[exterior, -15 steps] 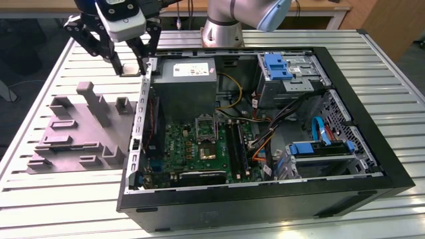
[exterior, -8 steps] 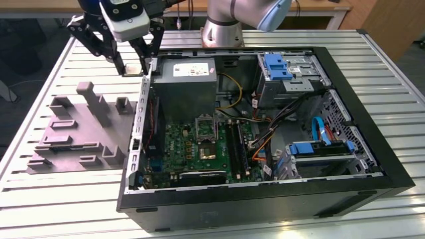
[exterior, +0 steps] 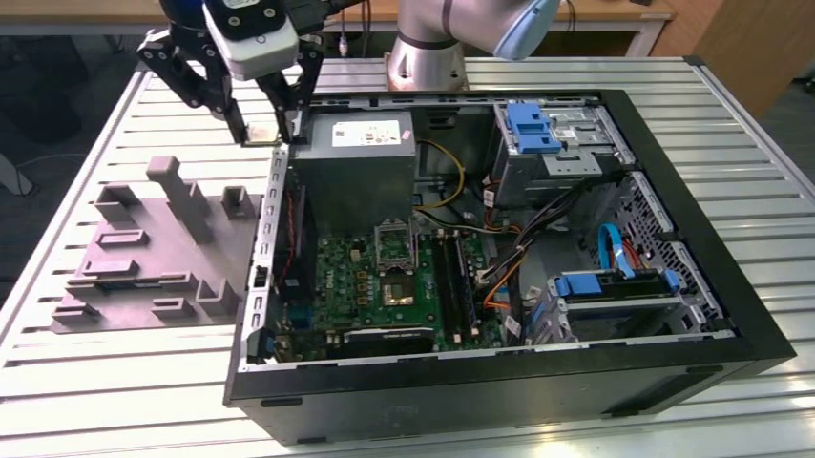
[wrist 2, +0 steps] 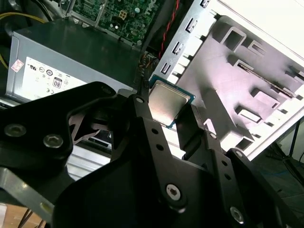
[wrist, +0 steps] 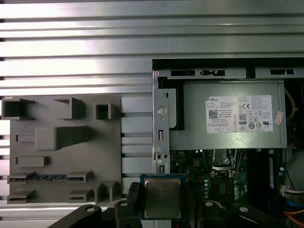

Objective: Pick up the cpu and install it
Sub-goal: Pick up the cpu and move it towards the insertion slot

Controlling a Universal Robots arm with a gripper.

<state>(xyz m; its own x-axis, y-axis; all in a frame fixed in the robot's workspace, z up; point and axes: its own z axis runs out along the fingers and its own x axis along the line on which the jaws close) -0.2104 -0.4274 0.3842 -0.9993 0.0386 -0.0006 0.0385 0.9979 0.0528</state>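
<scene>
Holding the cpu (wrist: 162,198) clenched between its jaws, the gripper (exterior: 265,135) hangs over the computer case's (exterior: 510,391) edge, between power supply (exterior: 357,162) and grey fixture tray (exterior: 128,277).

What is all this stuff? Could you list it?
table: one, silvery, under everything.
case: one, black, open on the table.
power supply: one, grey, in the case.
motherboard: one, green, in the case.
drive clips: two, blue, in the case.
jig: one, grey, exterior view's left of the case.
cpu: one, silvery, in the claw.
arm: one, grey, beyond the case.
claw: one, black, shut on the cpu.
</scene>
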